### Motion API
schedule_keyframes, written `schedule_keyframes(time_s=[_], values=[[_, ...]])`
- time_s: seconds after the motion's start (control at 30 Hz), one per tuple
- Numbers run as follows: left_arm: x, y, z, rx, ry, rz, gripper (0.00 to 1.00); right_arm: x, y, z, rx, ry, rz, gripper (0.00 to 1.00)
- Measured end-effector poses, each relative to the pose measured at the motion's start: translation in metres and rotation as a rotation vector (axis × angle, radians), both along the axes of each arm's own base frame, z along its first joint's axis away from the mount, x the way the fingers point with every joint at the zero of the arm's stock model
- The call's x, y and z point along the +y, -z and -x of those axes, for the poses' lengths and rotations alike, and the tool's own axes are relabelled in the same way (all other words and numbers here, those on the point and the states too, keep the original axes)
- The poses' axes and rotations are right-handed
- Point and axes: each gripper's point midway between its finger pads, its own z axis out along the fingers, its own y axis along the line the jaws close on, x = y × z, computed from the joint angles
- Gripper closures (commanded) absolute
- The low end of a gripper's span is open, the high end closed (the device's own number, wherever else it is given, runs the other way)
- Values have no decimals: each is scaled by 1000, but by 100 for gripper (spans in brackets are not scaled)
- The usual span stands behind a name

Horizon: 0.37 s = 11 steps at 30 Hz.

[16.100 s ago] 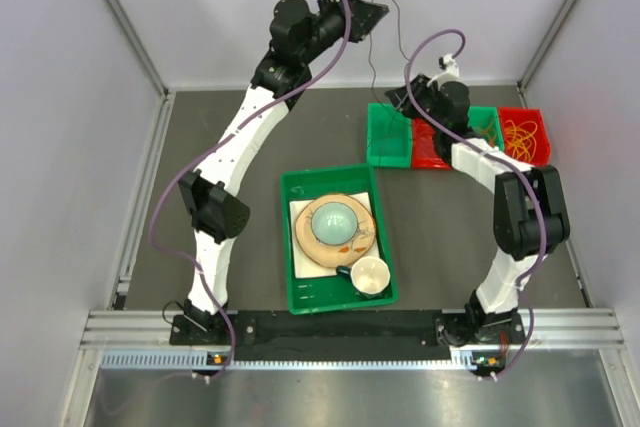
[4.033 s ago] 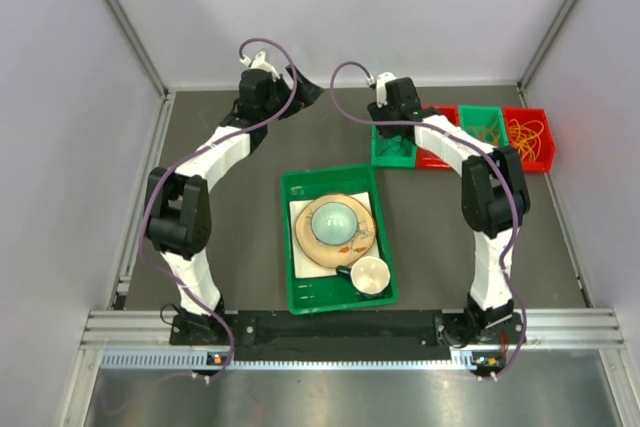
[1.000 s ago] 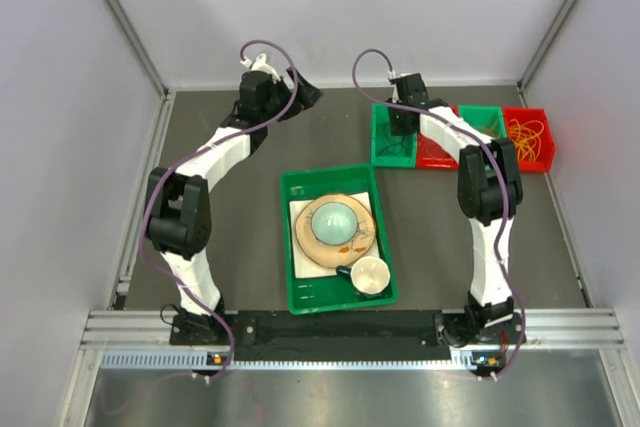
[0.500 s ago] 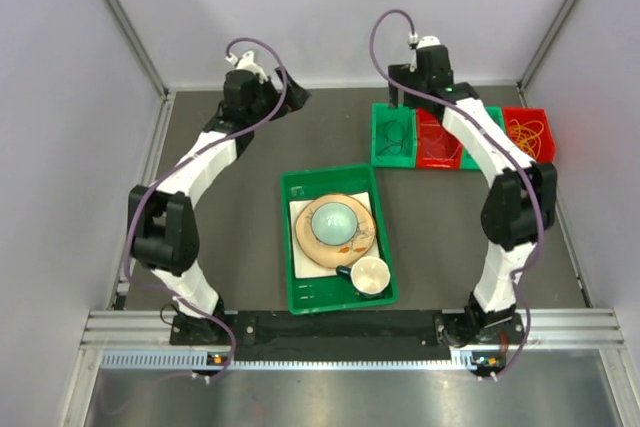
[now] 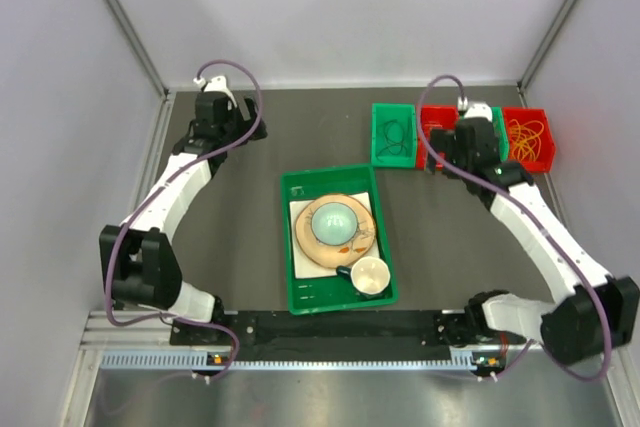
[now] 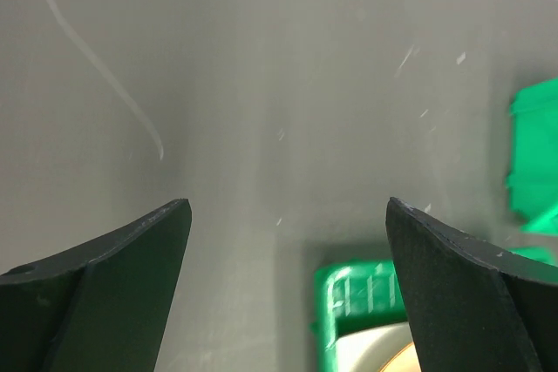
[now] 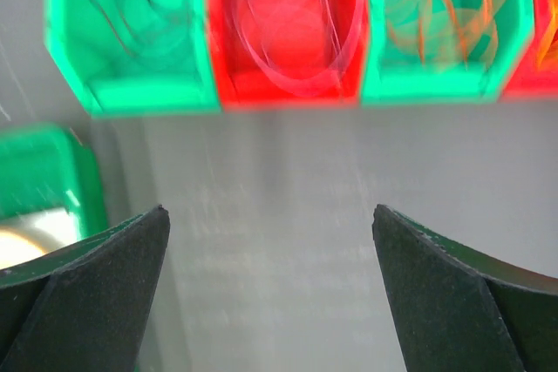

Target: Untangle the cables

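Note:
The cables lie sorted in four small bins at the back right. Black cables are in the left green bin, pale cables in the red bin beside it. Orange cables fill the second green bin, and yellow-orange cables the far right red bin. My right gripper hovers open over bare mat in front of the bins, holding nothing. At the back left my left gripper is open and empty too.
A large green tray in the middle of the table holds a plate with a bowl and a cup. Its corner shows below the left fingers. White walls close in the back and sides. A pale curved mark crosses the mat.
My right gripper opened and drew back from the left green bin toward the near right. The left arm swung away to the left.

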Motion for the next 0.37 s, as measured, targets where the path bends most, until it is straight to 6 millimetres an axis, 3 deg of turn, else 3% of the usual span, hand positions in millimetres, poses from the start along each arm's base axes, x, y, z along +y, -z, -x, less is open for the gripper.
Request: schedule_keyframes(time_s=[0.17,0.37], values=[[6,21,16,62,-9,-23,1,-13,15,41,-8,10,-7,1],[7,16,21,55,-8,-21,1,-19,14,48,-33,29,-3,1]])
